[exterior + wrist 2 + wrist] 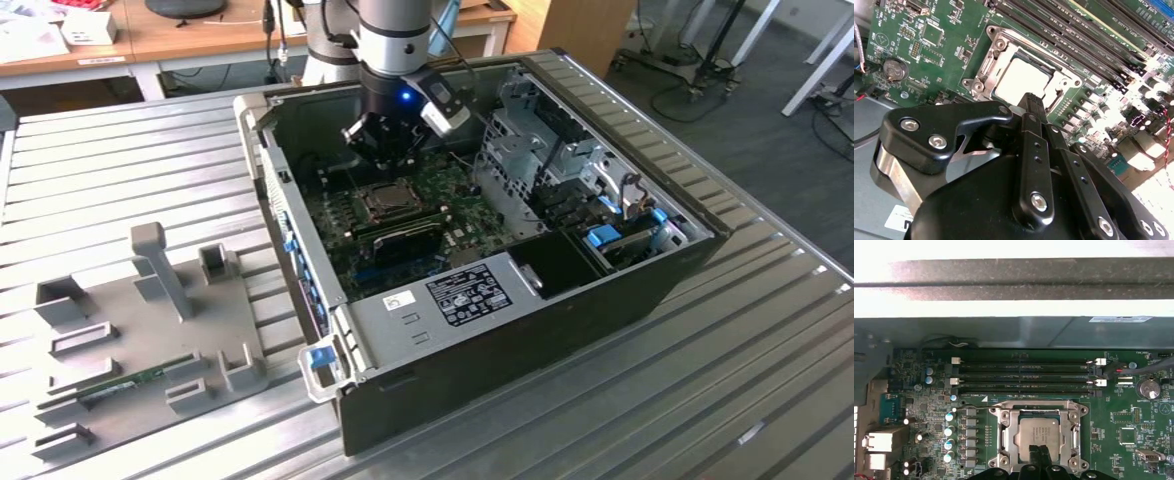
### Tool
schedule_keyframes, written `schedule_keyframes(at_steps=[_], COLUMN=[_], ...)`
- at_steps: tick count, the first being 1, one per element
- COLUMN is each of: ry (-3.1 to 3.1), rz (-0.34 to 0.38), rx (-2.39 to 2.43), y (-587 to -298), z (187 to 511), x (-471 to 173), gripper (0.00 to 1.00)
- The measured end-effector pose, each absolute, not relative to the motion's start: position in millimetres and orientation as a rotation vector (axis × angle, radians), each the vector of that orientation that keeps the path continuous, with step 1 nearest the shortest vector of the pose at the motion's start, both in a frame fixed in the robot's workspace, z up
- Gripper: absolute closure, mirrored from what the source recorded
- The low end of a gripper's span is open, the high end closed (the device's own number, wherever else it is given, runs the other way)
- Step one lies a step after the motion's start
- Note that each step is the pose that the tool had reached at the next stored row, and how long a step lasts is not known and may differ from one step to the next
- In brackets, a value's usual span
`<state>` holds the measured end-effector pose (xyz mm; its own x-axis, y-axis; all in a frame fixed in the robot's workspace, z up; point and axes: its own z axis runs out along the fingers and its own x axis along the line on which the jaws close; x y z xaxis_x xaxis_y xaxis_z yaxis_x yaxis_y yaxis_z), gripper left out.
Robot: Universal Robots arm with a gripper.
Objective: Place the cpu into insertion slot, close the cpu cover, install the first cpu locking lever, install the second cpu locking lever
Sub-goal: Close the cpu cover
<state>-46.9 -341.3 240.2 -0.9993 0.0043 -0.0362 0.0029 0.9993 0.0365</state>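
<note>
Black claw (1040, 456) tips are pressed together, holding nothing, right over the cpu (1040, 434). That chip lies flat in the insertion slot (1024, 416) on the green board (1124, 415), with the cpu cover (1008, 432) down around it.

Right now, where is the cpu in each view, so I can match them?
Exterior view: the cpu sits on the motherboard inside the computer case.
Second wrist view: the cpu is the pale square within the cpu cover.
First wrist view: the cpu is the grey square within that cover.
Shared landmark: the long memory slots beside it.
</note>
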Motion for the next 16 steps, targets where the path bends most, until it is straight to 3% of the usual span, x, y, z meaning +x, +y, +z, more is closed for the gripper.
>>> schedule_keyframes(at_steps=[16], ry=[3.105], rz=[0.057], rx=[0.006], y=[-341.3], z=[238.7], x=[-44.6], gripper=[0.90])
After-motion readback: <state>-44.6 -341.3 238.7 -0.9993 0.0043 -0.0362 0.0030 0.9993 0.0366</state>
